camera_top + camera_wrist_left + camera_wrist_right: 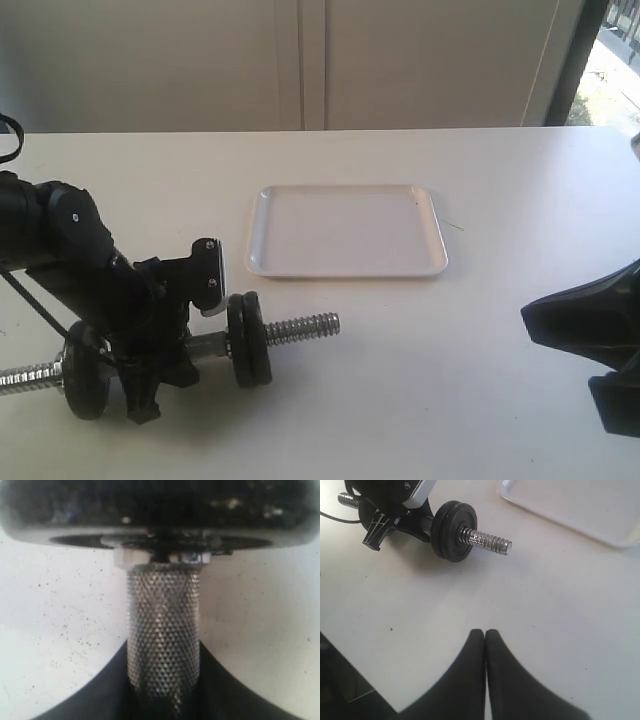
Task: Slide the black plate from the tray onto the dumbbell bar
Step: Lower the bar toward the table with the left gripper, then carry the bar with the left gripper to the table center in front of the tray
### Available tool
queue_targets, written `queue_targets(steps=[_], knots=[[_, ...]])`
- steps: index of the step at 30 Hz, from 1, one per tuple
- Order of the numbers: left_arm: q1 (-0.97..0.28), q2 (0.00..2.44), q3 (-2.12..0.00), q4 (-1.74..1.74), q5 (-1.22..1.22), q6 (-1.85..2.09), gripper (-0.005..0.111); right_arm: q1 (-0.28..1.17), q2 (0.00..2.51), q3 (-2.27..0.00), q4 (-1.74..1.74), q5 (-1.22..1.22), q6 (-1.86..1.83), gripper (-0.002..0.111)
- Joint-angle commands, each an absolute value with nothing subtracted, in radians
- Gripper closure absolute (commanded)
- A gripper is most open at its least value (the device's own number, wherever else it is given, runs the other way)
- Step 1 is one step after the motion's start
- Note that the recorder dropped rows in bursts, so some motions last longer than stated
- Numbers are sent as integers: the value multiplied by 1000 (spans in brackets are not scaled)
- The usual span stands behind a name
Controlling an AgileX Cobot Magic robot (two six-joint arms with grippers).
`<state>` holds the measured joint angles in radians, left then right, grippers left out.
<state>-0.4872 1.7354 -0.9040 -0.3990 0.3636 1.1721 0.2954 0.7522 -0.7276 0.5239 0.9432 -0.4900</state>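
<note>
The white tray [345, 230] lies empty at mid-table; a corner of the tray [580, 505] shows in the right wrist view. The dumbbell bar [300, 327] lies front left. My left gripper [165, 350] is shut on its knurled middle [162, 630], with a finger on each side of my left gripper [162, 680]. Two black plates [248, 340] sit side by side on the bar's right part, a third [85, 383] on its left part. The plates [452, 530] stand left of the bare threaded right end [487, 540]. My right gripper [535, 320] [485, 632] hovers shut and empty at the right.
The left arm's black links [60, 240] and a cable [30, 300] crowd the table's left side. A window frame [575, 60] stands at the back right. The table's front edge [355, 680] lies close beside the right gripper.
</note>
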Motion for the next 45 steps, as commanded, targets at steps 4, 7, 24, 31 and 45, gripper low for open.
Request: queue_targets(steps=[4, 7, 24, 31, 45], knots=[[-490, 1696, -946, -399, 494, 1158, 106, 287, 747, -725, 524, 925, -485, 108], [-490, 1686, -963, -394, 523, 1158, 106, 287, 747, -725, 524, 925, -485, 108], [-490, 1683, -1049, -391, 619, 1155, 106, 287, 747, -709, 524, 920, -485, 108], [-490, 1681, -1060, -391, 628, 1155, 106, 289, 747, -709, 524, 920, -485, 108], [-534, 1683, -1122, -385, 619, 1149, 106, 289, 747, -709, 524, 920, -485, 108]])
